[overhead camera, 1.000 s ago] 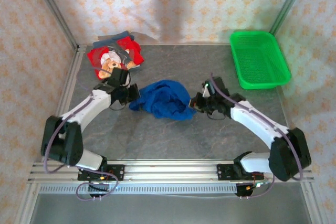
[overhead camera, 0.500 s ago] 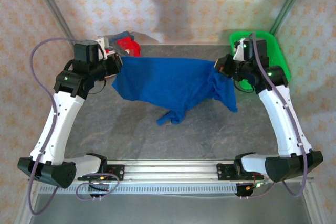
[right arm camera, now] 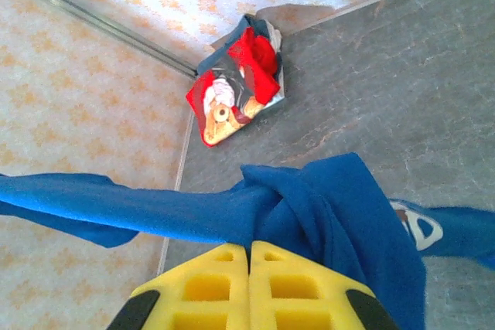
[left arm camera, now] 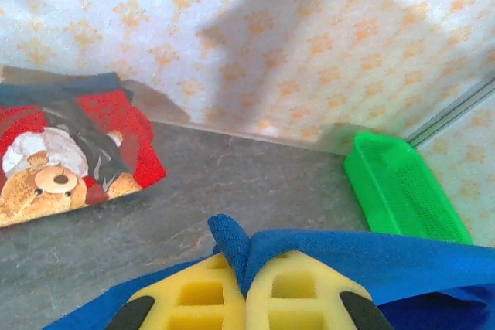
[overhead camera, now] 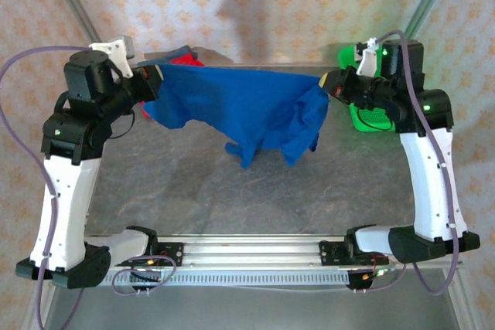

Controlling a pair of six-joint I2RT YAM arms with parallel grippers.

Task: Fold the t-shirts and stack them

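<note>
Grey tabletop [overhead camera: 201, 191] open below; blue t-shirt [overhead camera: 232, 102] stretched; left fingers [left arm camera: 193, 299], right fingers [right arm camera: 216, 284] pinch top edge.

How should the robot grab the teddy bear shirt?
Probably pinch the teddy-bear shirt at its near edge, coming down from above: it lies flat on the table, over a darker shirt, so only an edge offers loose cloth to grab.

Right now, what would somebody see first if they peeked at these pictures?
The big blue shirt jumps out: it is held up over the middle of the table, stretched between the left gripper and the right gripper, both pinched shut on its edges. Next comes the red teddy shirt lying in the far left corner. Then the bright green basket in the far right corner.
</note>
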